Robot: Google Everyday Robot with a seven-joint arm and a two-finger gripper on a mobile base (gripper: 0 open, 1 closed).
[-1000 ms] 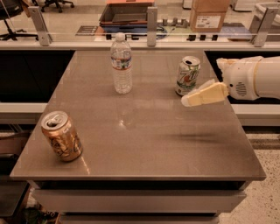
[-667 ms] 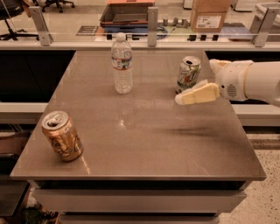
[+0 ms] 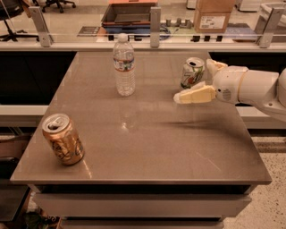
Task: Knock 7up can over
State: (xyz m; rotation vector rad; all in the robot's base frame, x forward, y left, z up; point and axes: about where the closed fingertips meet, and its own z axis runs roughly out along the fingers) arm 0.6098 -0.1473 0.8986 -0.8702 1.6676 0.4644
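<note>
On the brown table top (image 3: pixel 147 147), a clear water bottle (image 3: pixel 124 65) stands at the back and an orange-brown can (image 3: pixel 63 139) stands upright near the front left corner; behind run a railing with posts (image 3: pixel 155 27), a cardboard box (image 3: pixel 213 13) and a dark tray (image 3: pixel 129 12). The white arm (image 3: pixel 254 87) reaches in level from the right. Its gripper (image 3: pixel 195 84) has its fingers (image 3: pixel 194 95) apart, the near one just in front of the 7up can (image 3: pixel 192 72), which stands at the back right
</note>
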